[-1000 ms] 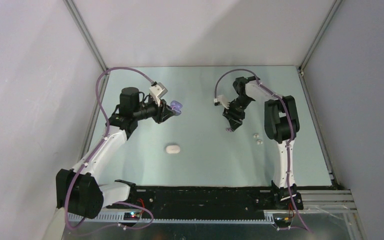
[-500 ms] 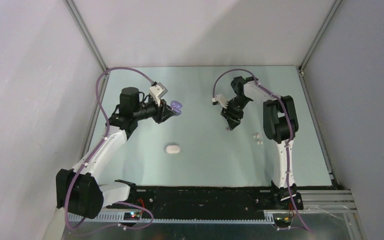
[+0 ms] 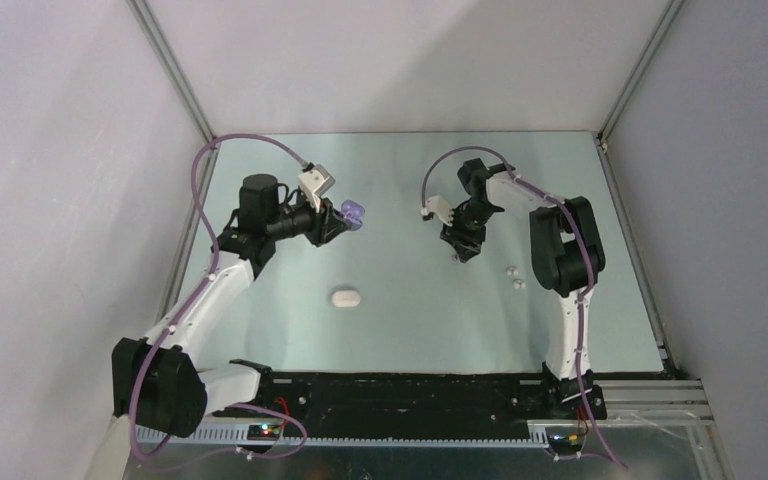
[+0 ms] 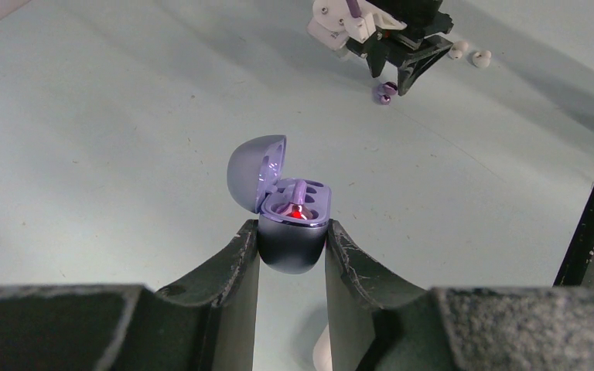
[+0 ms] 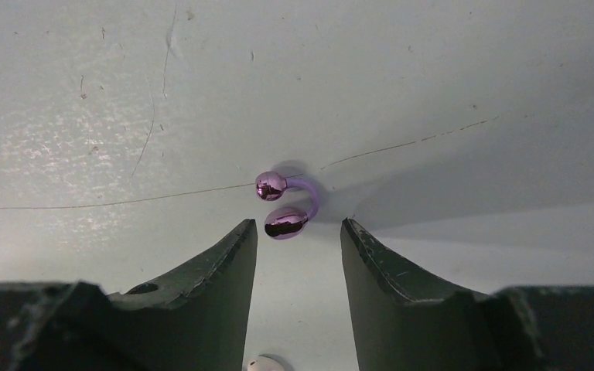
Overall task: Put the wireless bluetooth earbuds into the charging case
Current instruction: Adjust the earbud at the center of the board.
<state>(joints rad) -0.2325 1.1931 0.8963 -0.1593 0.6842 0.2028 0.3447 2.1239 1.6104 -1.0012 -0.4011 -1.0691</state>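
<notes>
Right gripper is part open, hanging just short of a purple earbud on the table. My left gripper pinches the lid-up purple case. White earbuds and white case nearby; scratched pale-green surface, plain walls

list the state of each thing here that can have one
left hand: shut on the purple charging case
purple charging case: lid open
docked purple earbud: in the case, red light on
right hand: open, gripping nothing
loose purple earbud: on the table, ungripped
white earbuds: two, loose on the table
white charging case: closed, on the table
</notes>
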